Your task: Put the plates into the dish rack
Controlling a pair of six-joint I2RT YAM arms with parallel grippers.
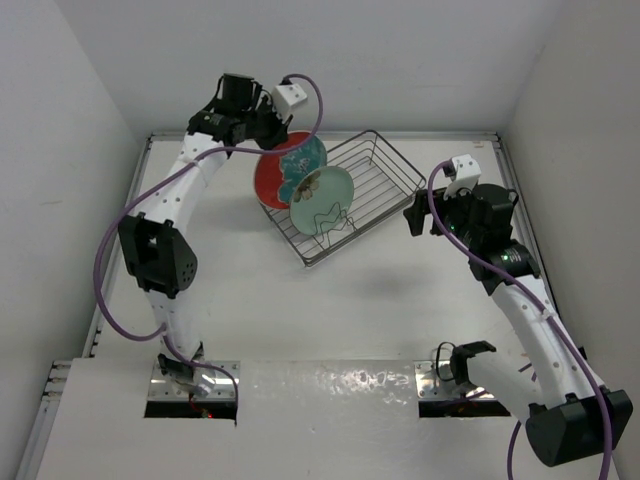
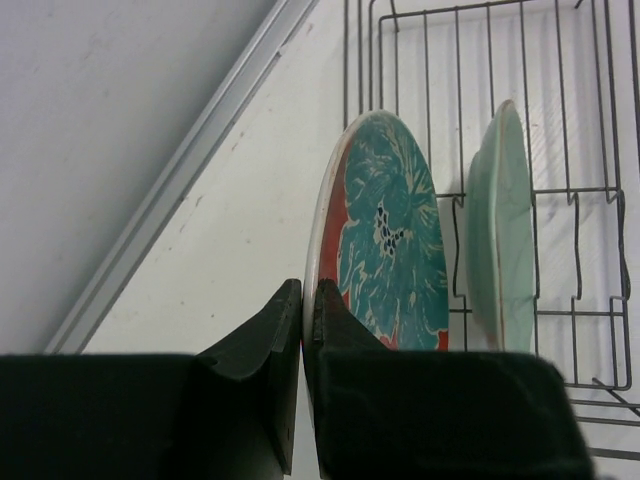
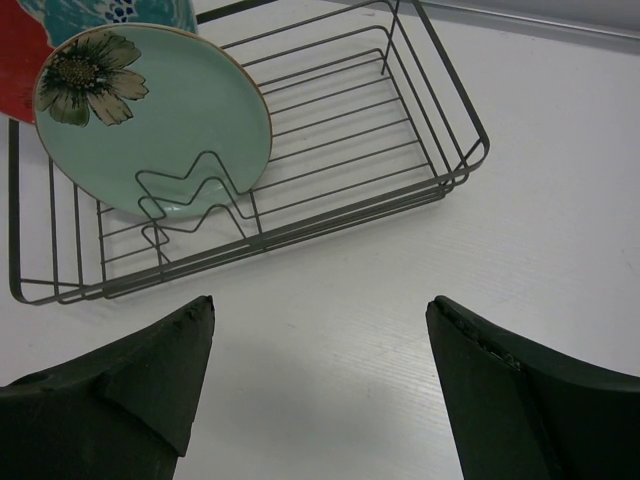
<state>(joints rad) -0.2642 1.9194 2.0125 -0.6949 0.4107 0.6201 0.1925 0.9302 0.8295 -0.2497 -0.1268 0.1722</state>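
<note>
Your right gripper (image 3: 320, 310) is hanging spread and empty over the white surface (image 3: 560, 200), near the dark wire dish rack (image 1: 385, 175). Inside, the mint-green flowered plate (image 3: 150, 120) is standing among wavy dividers (image 3: 208, 155). Beyond, your left gripper (image 2: 308, 295) is pinching the rim of the red-rimmed, teal-mottled plate (image 2: 390, 240), upright at the rack's far end. You should be lowering it straight, parallel to the green plate, releasing only once wire is bearing it.

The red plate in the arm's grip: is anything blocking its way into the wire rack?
Nothing visible. The left tool holds the red plate upright at the dish rack's edge; the green plate stands apart in its dividers.
</note>
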